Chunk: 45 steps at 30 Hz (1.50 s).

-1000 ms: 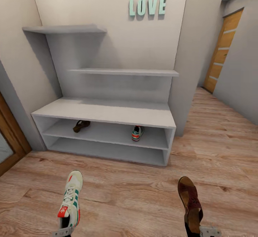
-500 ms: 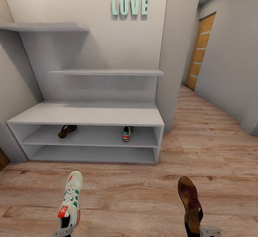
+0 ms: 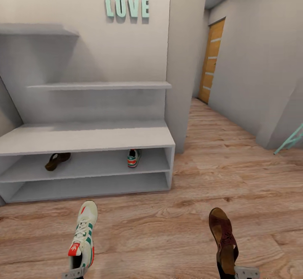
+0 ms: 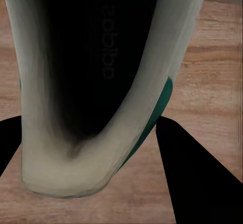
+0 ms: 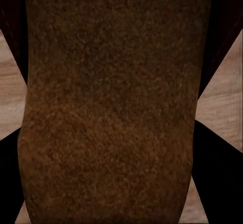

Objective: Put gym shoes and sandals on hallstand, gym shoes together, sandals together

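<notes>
On the wall above the hallstand there's mint "LOVE" lettering. My left fingers are clamped on a gym shoe, mirrored "adidas" faintly readable inside it; my right fingers grip a sandal. Far off, the other sandal and other gym shoe sit well apart on the rack's upper open shelf.
</notes>
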### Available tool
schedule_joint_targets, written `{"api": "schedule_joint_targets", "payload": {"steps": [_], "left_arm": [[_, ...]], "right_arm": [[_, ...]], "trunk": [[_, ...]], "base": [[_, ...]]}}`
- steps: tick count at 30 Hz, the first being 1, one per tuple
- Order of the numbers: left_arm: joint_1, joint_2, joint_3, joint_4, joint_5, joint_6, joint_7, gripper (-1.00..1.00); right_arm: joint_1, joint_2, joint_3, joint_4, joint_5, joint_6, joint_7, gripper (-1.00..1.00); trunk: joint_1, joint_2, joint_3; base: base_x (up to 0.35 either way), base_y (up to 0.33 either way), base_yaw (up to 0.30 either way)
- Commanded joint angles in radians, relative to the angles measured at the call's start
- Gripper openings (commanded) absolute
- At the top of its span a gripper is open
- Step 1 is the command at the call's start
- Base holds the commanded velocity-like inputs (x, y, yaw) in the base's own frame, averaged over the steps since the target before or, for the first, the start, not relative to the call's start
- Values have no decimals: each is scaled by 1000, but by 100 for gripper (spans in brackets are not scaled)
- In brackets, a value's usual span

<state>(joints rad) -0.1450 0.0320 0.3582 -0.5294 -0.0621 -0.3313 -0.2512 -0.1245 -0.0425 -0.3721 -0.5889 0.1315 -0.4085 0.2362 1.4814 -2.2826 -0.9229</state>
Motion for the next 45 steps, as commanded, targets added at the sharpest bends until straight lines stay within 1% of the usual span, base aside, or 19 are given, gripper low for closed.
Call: {"api": "schedule_joint_targets", "payload": {"steps": [1, 15, 24, 29, 38, 45], "left_arm": [[-1, -1, 8, 0, -7, -3, -10, -100], [-1, -1, 8, 0, -8, -3, -10, -100], [-1, 0, 8, 0, -5, -3, -10, -100], [-1, 0, 8, 0, -3, -3, -10, -100], [-1, 1, 9, 0, -2, -3, -10, -100], [-9, 6, 9, 0, -4, 13, -7, -100]], "right_arm": [[-1, 1, -8, 1, 10, -4, 8, -100], [-1, 1, -8, 0, 10, -4, 8, -100], [-1, 3, -7, -9, 10, -6, 8, -100], [-1, -5, -8, -7, 11, -6, 12, -100], [-1, -7, -9, -7, 11, -5, 11, -100], [-1, -7, -12, -13, 10, -4, 9, -100]], "trunk": [[0, 0, -1], [0, 0, -1], [0, 0, -1], [0, 0, -1], [0, 0, -1], [0, 0, -1]], "base": [[0, 0, -271], [0, 0, -235], [0, 0, -19], [0, 0, 0], [0, 0, 0], [0, 0, 0]]}}
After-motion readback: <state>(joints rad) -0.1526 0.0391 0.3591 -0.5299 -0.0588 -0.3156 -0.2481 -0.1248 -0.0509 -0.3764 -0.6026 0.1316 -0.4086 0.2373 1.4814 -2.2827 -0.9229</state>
